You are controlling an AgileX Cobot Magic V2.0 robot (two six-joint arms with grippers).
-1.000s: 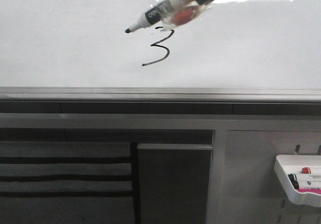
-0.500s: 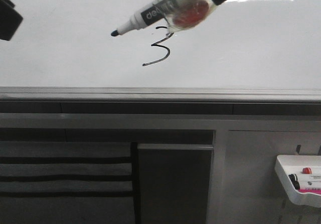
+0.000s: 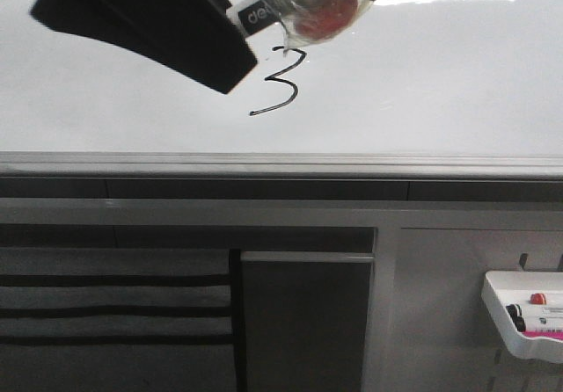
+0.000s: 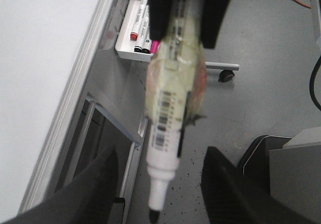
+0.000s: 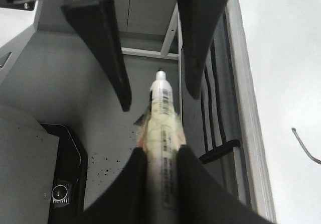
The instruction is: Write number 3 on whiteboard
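Observation:
The black number 3 is drawn on the whiteboard; part of a stroke shows in the right wrist view. My right gripper is shut on a white tape-wrapped marker, held in front of the board just above the digit. My left gripper is open, one finger on each side of the marker's tip end, not touching it. In the front view the left gripper hides the marker's tip.
A grey metal edge strip runs along the board's lower edge, with dark cabinet panels below. A small white tray with several markers hangs at the lower right; it also shows in the left wrist view.
My left gripper has come in from the left and now straddles the marker's tip. The right gripper has kept the marker in about the same place above the digit.

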